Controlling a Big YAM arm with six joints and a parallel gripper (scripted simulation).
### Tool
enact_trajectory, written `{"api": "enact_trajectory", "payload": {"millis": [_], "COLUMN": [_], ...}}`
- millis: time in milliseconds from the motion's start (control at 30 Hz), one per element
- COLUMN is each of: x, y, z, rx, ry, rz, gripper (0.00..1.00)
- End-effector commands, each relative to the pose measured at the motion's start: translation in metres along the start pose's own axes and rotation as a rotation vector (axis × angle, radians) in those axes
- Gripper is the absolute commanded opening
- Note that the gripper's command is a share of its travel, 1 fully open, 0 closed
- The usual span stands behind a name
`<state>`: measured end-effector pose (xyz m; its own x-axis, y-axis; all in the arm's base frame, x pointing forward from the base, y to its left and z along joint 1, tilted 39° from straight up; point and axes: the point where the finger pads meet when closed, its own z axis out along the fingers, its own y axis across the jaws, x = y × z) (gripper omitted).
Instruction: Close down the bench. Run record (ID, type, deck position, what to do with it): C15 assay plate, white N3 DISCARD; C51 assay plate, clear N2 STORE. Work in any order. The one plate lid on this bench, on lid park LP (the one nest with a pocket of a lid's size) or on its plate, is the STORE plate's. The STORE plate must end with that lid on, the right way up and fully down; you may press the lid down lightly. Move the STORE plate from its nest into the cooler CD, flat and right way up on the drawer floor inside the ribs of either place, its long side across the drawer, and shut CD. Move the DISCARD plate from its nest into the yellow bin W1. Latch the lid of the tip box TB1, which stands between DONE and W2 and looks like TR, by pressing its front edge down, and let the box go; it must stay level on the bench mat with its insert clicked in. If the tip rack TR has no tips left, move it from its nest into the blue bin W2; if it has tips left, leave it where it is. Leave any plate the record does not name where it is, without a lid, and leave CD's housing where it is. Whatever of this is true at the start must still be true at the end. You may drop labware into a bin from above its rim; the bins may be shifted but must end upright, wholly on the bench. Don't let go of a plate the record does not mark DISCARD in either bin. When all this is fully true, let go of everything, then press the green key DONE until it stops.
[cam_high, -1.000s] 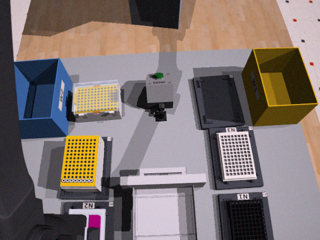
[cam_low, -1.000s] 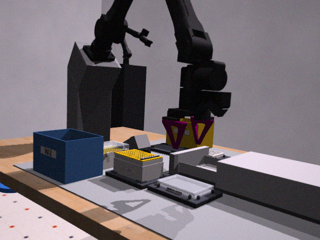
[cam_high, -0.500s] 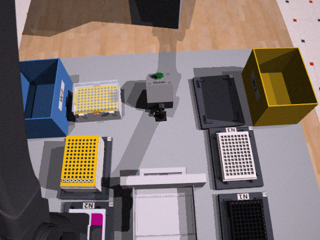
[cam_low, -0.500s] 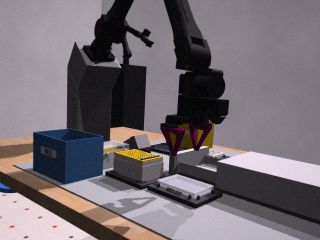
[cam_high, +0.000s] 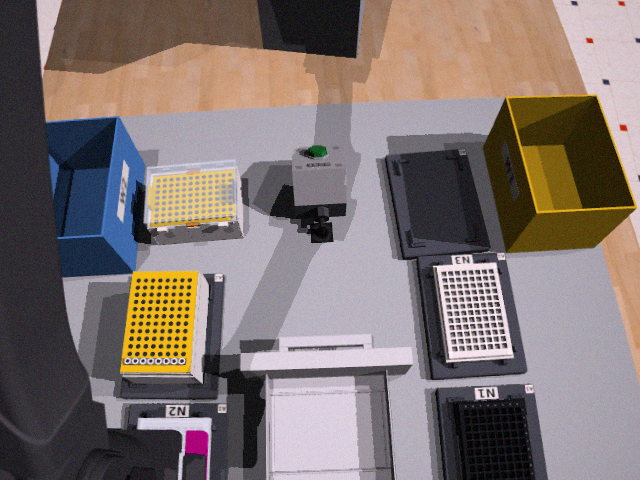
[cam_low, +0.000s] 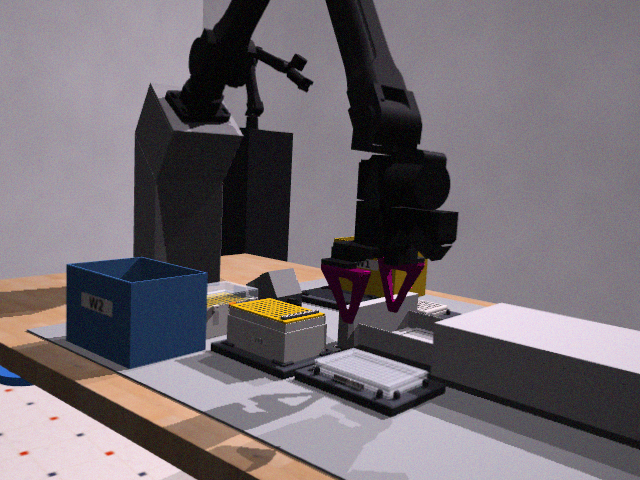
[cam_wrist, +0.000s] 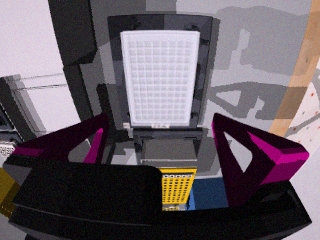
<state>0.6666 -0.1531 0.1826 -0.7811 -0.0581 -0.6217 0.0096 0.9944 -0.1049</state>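
The clear plate (cam_low: 372, 369) sits in nest N2 (cam_high: 175, 411) at the near left; the arm hides most of it in the overhead view. It also fills the middle of the wrist view (cam_wrist: 160, 76). My gripper (cam_low: 369, 299) is open and empty, hanging a little above the plate's far end, with one magenta finger showing in the overhead view (cam_high: 196, 443). The lid park (cam_high: 436, 201) is an empty dark nest. The white plate (cam_high: 473, 310) lies in N3. The cooler drawer (cam_high: 325, 418) stands pulled open, its floor bare.
The yellow bin W1 (cam_high: 558, 170) is at the far right and the blue bin W2 (cam_high: 87, 196) at the far left. Tip box TB1 (cam_high: 192, 198) stands beside W2. Tip rack TR (cam_high: 161, 322) shows one row of tips. A black plate (cam_high: 493, 439) lies in N1. The green DONE key (cam_high: 316, 150) is mid-back.
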Motion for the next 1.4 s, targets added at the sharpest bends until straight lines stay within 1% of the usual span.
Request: {"api": "enact_trajectory", "payload": {"millis": [0, 167, 233, 267, 333, 367, 733, 800, 833, 867, 900, 933, 1300, 1367], "x": [-0.027, -0.027, -0.027, -0.042, -0.03, -0.027, -0.027, -0.027, -0.044, -0.039, -0.03, -0.027, -0.026, -0.026], "y": [0.0, 0.001, 0.001, -0.004, -0.001, 0.0, 0.0, 0.0, -0.002, -0.001, 0.0, 0.001, 0.001, 0.001], "z": [-0.002, 0.005, 0.005, -0.019, 0.006, 0.011, 0.026, 0.026, -0.001, 0.011, 0.025, 0.031, 0.046, 0.046], "rx": [0.008, 0.008, 0.008, 0.019, 0.011, 0.009, 0.008, 0.008, 0.018, 0.015, 0.009, 0.007, 0.007, 0.007], "ry": [-0.05, -0.051, -0.051, -0.088, -0.057, -0.05, -0.049, -0.049, -0.091, -0.08, -0.058, -0.049, -0.049, -0.049], "rz": [-0.005, -0.004, -0.004, -0.004, -0.001, -0.001, 0.002, 0.002, -0.001, -0.001, 0.0, 0.001, 0.001, 0.001], "gripper": [1.0, 1.0, 1.0, 1.0, 1.0, 1.0, 1.0, 1.0, 1.0, 1.0, 1.0, 1.0, 1.0, 1.0]}}
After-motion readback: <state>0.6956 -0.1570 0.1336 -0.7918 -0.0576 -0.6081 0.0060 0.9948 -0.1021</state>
